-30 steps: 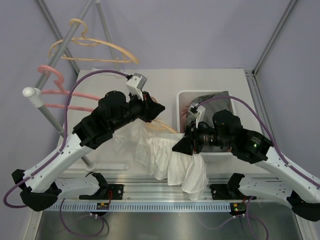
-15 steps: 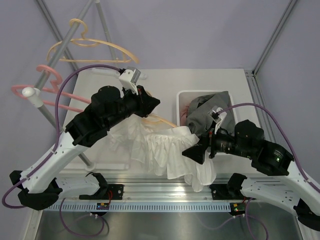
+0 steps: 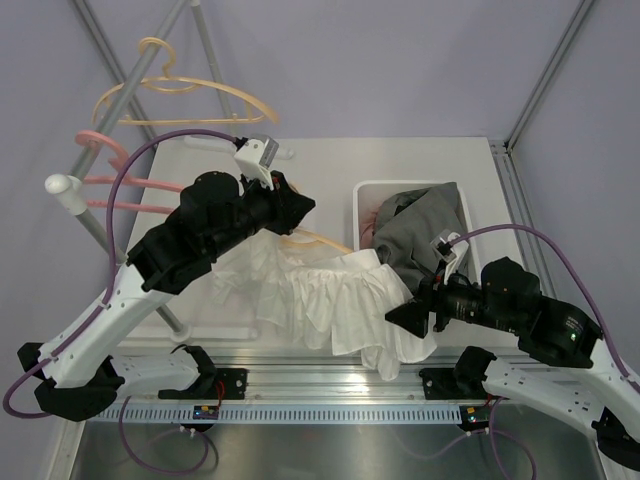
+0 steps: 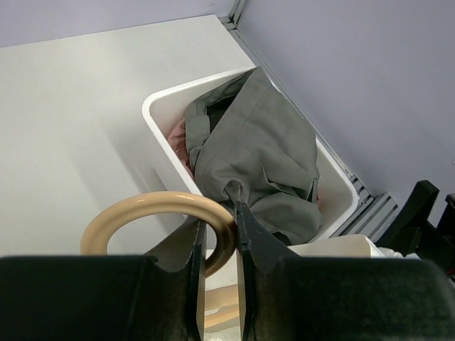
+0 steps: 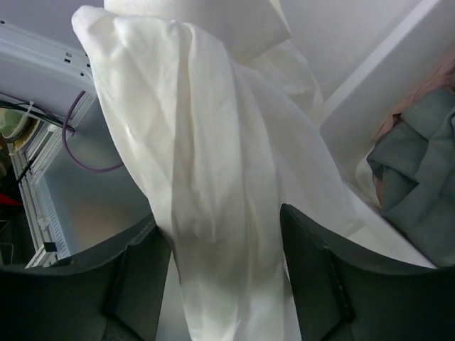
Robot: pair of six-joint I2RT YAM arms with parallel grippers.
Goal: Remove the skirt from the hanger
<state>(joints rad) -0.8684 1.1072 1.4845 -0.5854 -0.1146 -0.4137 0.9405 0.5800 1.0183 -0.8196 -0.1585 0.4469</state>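
1. Right gripper [image 5: 219, 241], lower right of the top view: the fingers are spread wide. White cloth hangs down between them, but no pinch on it is seen.
2. The skirt [image 3: 330, 295] is spread across the lower centre of the top view. It is strung from under the left arm to the right gripper, and its lowest folds droop over the near edge of the tabletop [image 3: 320, 165].
3. Handling, as judged:
   - The cloth is thin, light and fully limp, and it is gathered into many soft pleats.
   - No shape will be kept once it is let go, and it will sag wherever it is unsupported.
   - A single layer is likely to slip out of a pinch.
   - A bunched fold, taken close to the hanger end, is judged the surer hold.
   - A sideways pull is suggested, so that the cloth slides off the bar rather than snagging.
   - The waistband itself cannot be made out.
4. Left gripper [image 4: 217, 249], centre left of the top view: it is closed narrow on the tan hook of the hanger [image 4: 142, 206]. The hanger is held raised above the tabletop, with the skirt trailing from it.
5. Beyond, at right centre, a white bin [image 3: 358, 205] is seen, with a grey garment [image 3: 420, 235] heaped in it.
6. Farthest, upper left: a pink hanger [image 3: 100, 150] and a pale tan hanger [image 3: 190, 95] are hung on a slanted rail.
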